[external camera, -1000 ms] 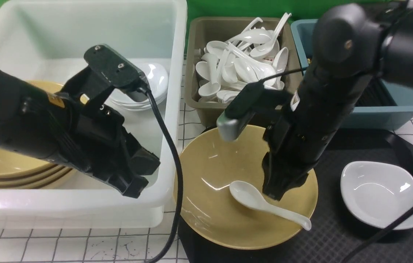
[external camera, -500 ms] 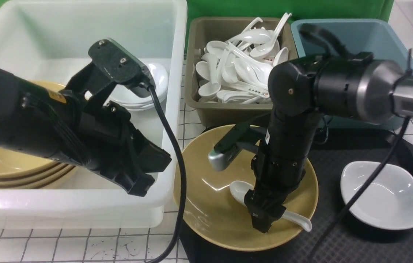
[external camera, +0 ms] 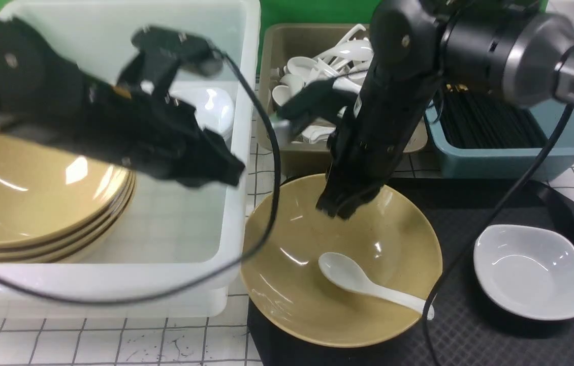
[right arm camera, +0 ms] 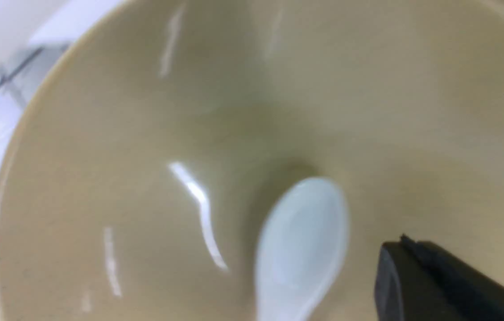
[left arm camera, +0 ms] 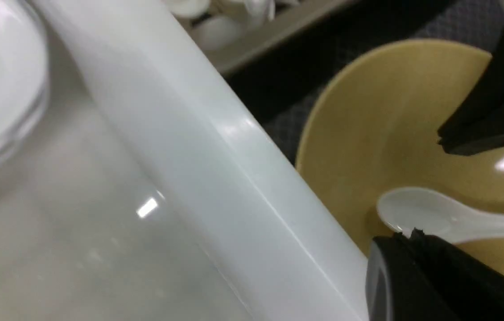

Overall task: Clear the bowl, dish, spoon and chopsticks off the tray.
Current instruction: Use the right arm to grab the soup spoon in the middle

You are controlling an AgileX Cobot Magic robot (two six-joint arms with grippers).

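1. Front view: the yellow bowl (external camera: 287, 295) sits on the left end of the black tray (external camera: 470, 340). The white spoon (external camera: 355, 278) lies inside it, scoop to the left and handle on the near right rim. The small white dish (external camera: 531, 272) sits on the tray further right, apart from the bowl.
2. The right fingers (external camera: 340, 202) hang above the far part of the bowl, clenched, empty and clear of the spoon. The left fingers (external camera: 213, 168) are also clenched and empty, over the right side of the white bin (external camera: 238, 101), which holds stacked yellow bowls (external camera: 38, 203).
3. Black chopsticks (external camera: 485, 124) lie in the blue bin (external camera: 465, 165) beyond the tray.
4. Left wrist view: the clenched left fingers (left arm camera: 435, 276) show just beside the bin wall, with the spoon's scoop in the bowl past them.
5. Right wrist view: blurred. The scoop (right arm camera: 301, 240) lies at the bowl's bottom, and one dark finger is apart from it.
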